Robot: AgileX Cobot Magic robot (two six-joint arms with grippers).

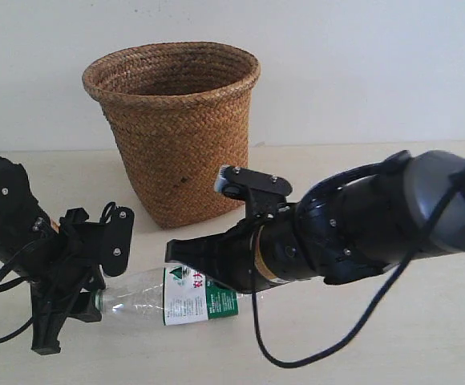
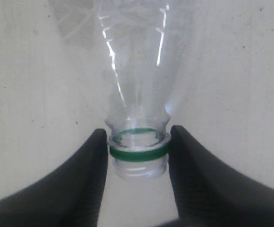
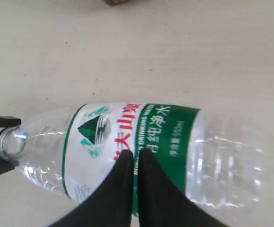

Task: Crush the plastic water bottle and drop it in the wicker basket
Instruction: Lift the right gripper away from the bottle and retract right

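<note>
The plastic water bottle (image 1: 176, 297) lies on its side on the table in front of the wicker basket (image 1: 180, 120). It is clear, with a white-and-green label (image 3: 127, 123) and red characters. Its mouth is open with no cap, only a green ring (image 2: 138, 153). My left gripper (image 1: 96, 303) (image 2: 138, 142) is shut on the bottle's neck, one finger on each side of the ring. My right gripper (image 1: 176, 253) (image 3: 135, 155) has its fingers shut together, and its tips sit over the label at the bottle's middle. The bottle body looks round.
The basket stands upright at the back against a white wall, its base (image 3: 115, 2) just beyond the bottle. A black cable (image 1: 297, 353) loops from the right arm down onto the beige table (image 1: 393, 337). Another cable (image 1: 0, 341) trails on the left.
</note>
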